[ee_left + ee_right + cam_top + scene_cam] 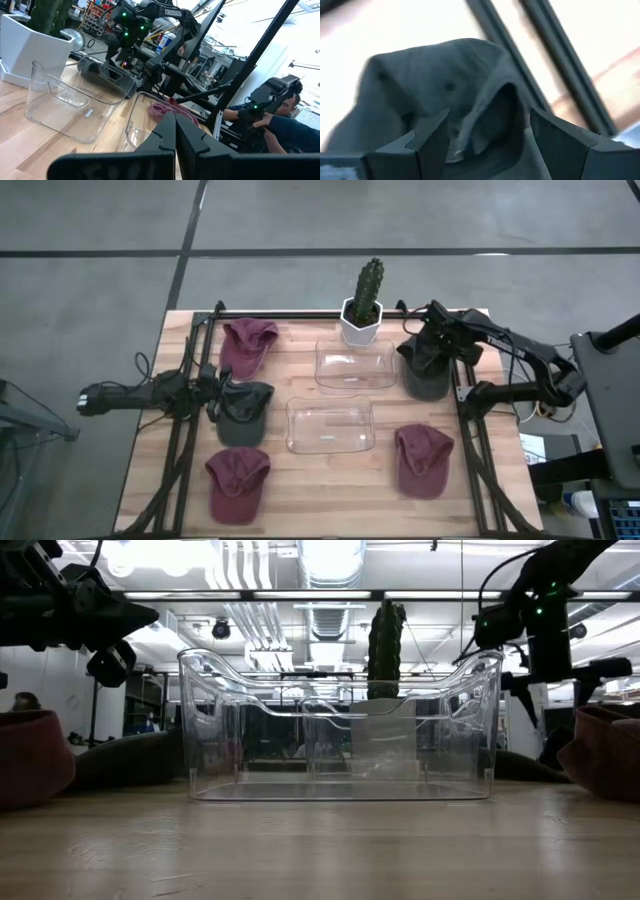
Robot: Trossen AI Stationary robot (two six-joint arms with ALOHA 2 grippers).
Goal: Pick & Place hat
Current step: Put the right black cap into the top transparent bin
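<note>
Five caps lie crown-up on the wooden table. The right dark grey cap sits under my right gripper. That gripper is open and points down. In the right wrist view its fingers stand on either side of the cap's rear opening. My left gripper is shut and hovers level over the edge of the left dark grey cap. Maroon caps lie at the far left, near left and near right.
Two clear plastic bins stand mid-table, one farther and one nearer. A cactus in a white pot stands at the far edge. Black frame rails run along both table sides. A person sits beyond the right side.
</note>
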